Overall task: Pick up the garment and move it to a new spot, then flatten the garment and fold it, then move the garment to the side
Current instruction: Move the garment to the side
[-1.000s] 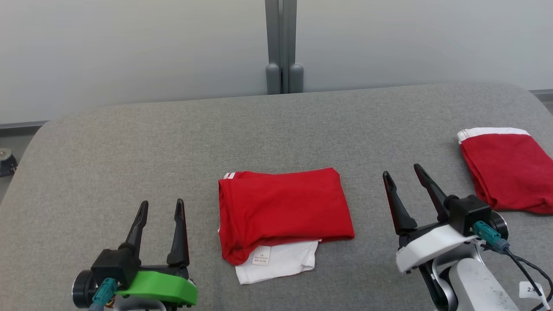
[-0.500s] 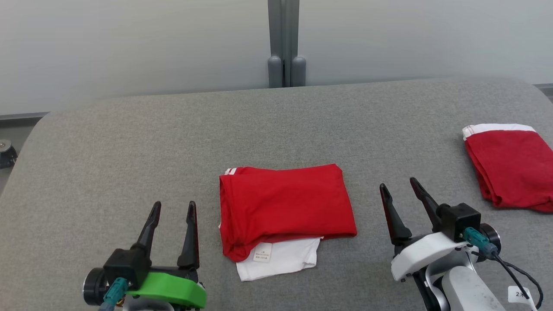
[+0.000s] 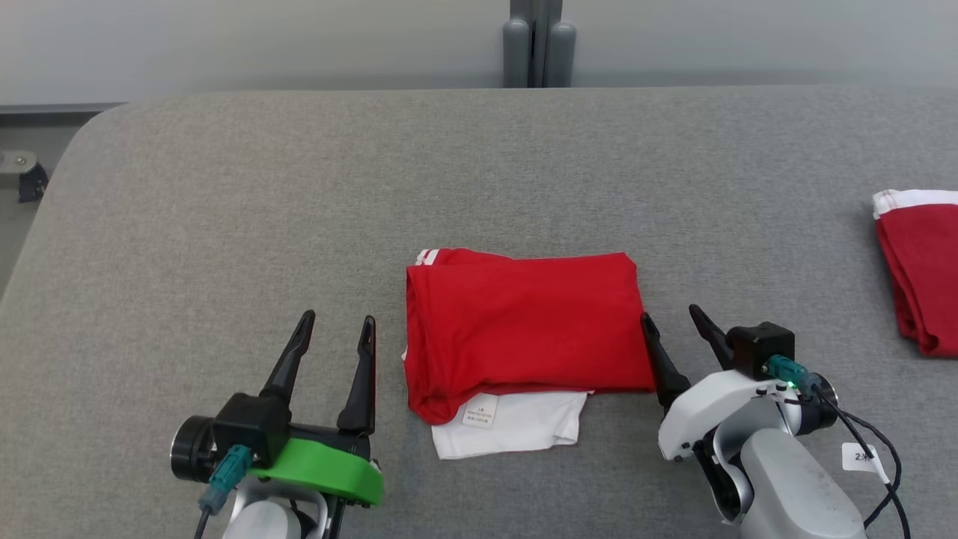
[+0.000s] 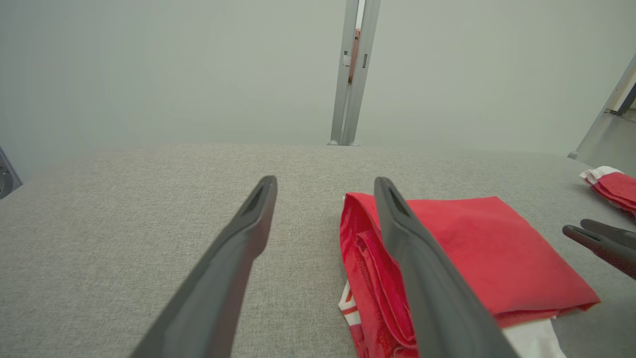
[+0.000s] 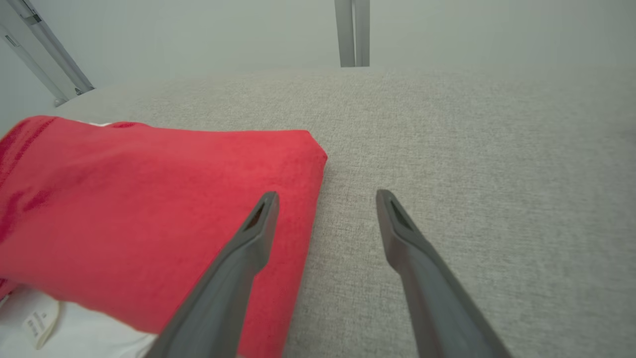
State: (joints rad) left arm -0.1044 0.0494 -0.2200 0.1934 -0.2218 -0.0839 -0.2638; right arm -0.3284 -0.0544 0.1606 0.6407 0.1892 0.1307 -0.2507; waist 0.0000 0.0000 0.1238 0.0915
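A folded red garment (image 3: 524,322) with a white layer and label sticking out at its near edge lies mid-table. My left gripper (image 3: 337,327) stands open just left of it, nothing between its fingers; in the left wrist view the garment (image 4: 477,248) lies to the right, behind the right finger. My right gripper (image 3: 671,318) is open at the garment's right edge, its left finger over the red cloth (image 5: 149,209) in the right wrist view and its right finger over bare table. Neither gripper holds anything.
A second folded red garment with a white band (image 3: 920,262) lies at the table's right edge. The grey fabric table (image 3: 299,187) has a rounded far-left corner. A grey post (image 3: 537,41) stands behind the far edge against a pale wall.
The head camera has tilted down and shifted, so the whole scene sits differently. The right gripper has come closer to the garment's right edge; the left gripper now stands nearer its left edge.
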